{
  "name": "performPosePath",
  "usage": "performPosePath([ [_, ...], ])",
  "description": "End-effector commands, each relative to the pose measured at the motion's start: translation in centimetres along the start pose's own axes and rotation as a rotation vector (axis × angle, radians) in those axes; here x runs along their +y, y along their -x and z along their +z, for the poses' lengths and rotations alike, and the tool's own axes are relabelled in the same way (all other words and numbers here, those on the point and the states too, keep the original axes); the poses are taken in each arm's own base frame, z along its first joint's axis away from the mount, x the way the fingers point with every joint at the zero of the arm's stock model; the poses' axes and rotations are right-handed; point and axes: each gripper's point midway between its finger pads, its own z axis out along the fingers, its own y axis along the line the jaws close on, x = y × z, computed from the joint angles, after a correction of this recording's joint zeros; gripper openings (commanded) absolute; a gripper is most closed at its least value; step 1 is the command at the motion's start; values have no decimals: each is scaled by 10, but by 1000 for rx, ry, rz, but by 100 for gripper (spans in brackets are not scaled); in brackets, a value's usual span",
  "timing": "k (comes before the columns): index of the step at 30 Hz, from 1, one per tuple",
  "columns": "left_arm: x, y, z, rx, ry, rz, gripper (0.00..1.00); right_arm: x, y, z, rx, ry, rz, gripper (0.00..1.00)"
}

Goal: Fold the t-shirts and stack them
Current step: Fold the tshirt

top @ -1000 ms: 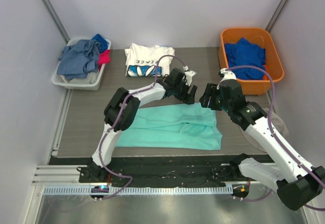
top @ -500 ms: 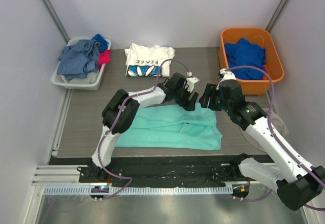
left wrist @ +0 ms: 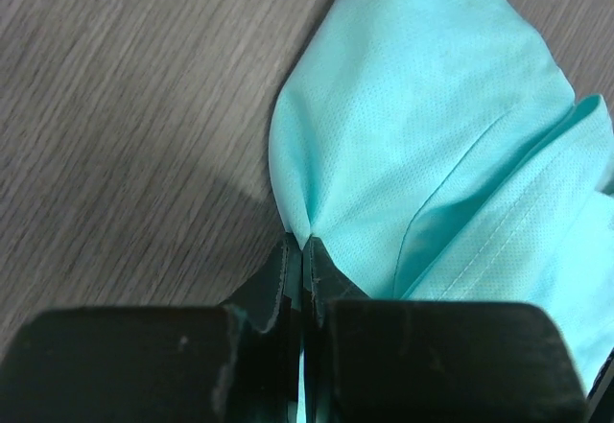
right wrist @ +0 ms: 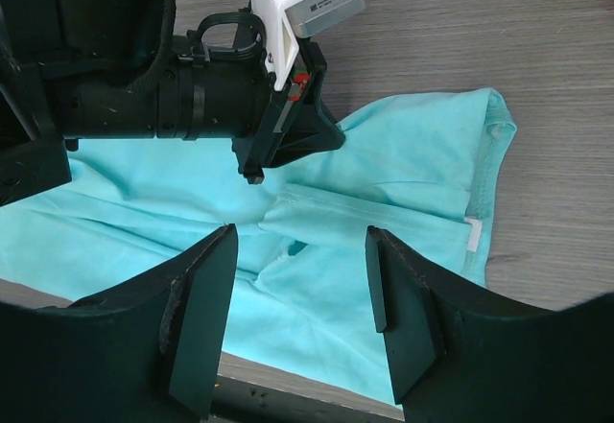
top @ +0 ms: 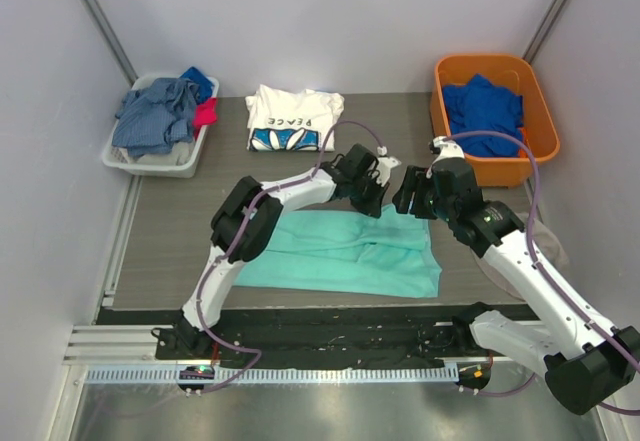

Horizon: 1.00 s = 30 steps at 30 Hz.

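The mint-teal t-shirt [top: 340, 251] lies partly folded across the near middle of the grey table. My left gripper [top: 372, 201] sits at its far edge, shut on a pinch of the teal cloth [left wrist: 432, 135], which puckers into the jaws [left wrist: 303, 246]. My right gripper [top: 410, 201] hovers just to the right and stands open above the shirt [right wrist: 384, 174]; nothing is between its fingers [right wrist: 299, 239]. The collar with its white tag [right wrist: 474, 234] lies to the right. The white "PEACE" t-shirt [top: 292, 119] rests folded at the back of the table.
A white basket [top: 128, 164] of grey-blue clothes stands at the back left. An orange bin [top: 540, 111] holding a royal blue garment stands at the back right. The two wrists are close together over the shirt's far edge.
My left gripper slid a little toward the near side at the shirt's far edge and shut on the cloth. The shirt's right side shifted slightly. The right arm barely moved.
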Motion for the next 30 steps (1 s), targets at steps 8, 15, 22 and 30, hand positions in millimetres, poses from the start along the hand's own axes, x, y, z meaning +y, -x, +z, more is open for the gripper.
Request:
performPosePath([
  [8, 149, -13, -39, -50, 407, -411, 0, 2, 3, 2, -23, 11, 24, 64],
  [15, 240, 4, -121, -228, 682, -643, 0, 2, 1, 4, -19, 14, 40, 64],
  [22, 262, 11, -155, -302, 762, -765, 3, 3, -5, 6, -9, 23, 64, 64],
  [30, 242, -9, -164, -258, 754, -780, 57, 6, -13, 7, 28, 43, 72, 64],
])
